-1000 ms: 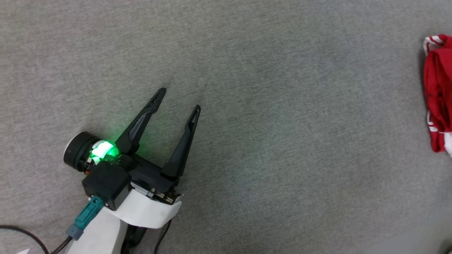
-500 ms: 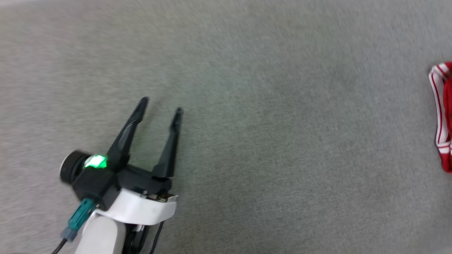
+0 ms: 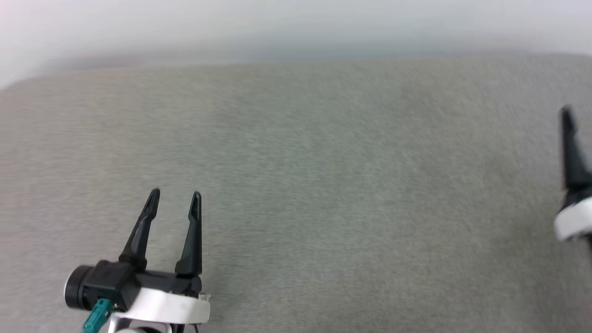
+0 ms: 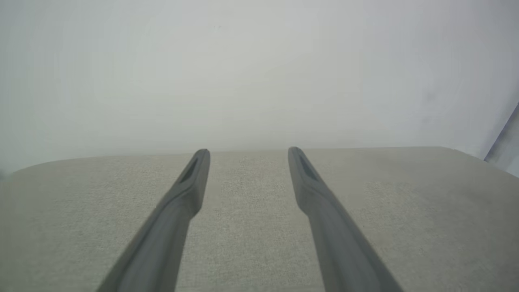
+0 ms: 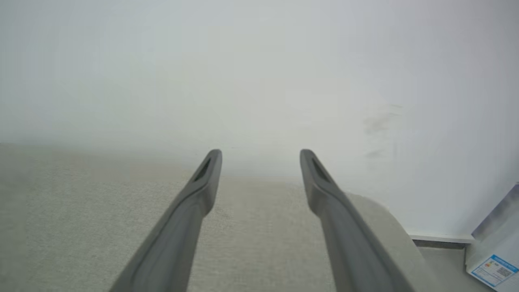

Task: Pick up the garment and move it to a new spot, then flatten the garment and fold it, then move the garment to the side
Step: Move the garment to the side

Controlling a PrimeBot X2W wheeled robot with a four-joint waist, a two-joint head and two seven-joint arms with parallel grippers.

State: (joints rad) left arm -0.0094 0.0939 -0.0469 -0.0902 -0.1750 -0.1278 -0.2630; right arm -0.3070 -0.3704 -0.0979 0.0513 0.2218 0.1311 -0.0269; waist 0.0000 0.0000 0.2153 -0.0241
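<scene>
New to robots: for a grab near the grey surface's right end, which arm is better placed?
Right, probably: the right pincer is open by the rounded right corner of the surface; the left pincer, also open, sits far left.

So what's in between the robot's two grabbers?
Just bare grey cloth surface lies between the left gripper and the right gripper, as the head view shows.

Surface speckled grey-beige; wall plain white; left end effector black, plug teal.
</scene>
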